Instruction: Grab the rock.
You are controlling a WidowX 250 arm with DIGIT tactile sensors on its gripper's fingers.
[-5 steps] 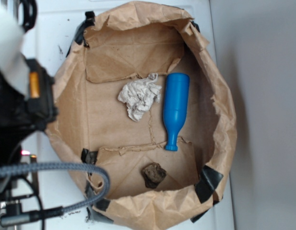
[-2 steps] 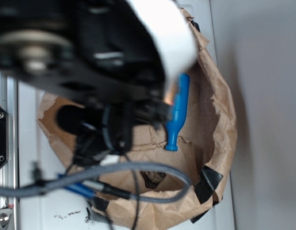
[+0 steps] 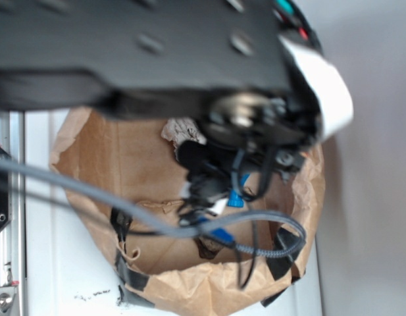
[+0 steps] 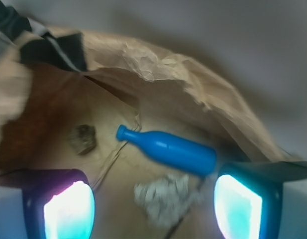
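Note:
In the wrist view the rock (image 4: pixel 82 138), a small dark brown rough lump, lies on the brown paper floor ahead and to the left. My gripper (image 4: pixel 153 209) is open, its two glowing fingers (image 4: pixel 68 209) wide apart above the floor with nothing between them. It hangs over the crumpled paper wad (image 4: pixel 165 196), well short of the rock. In the exterior view the blurred black arm (image 3: pixel 143 46) covers most of the scene. Only a sliver of the rock (image 3: pixel 206 247) shows under the cables.
A blue bottle (image 4: pixel 168 152) lies just beyond the wad, its neck pointing toward the rock. Raised crumpled walls of the brown paper bag (image 4: pixel 158 69) ring the floor, held by black tape patches (image 3: pixel 281 260). Grey cables (image 3: pixel 189 232) hang across the bag.
The arm has swung from the left edge across the bag and now covers its upper and middle part, hiding most of the bottle, the wad and the rock from the exterior camera.

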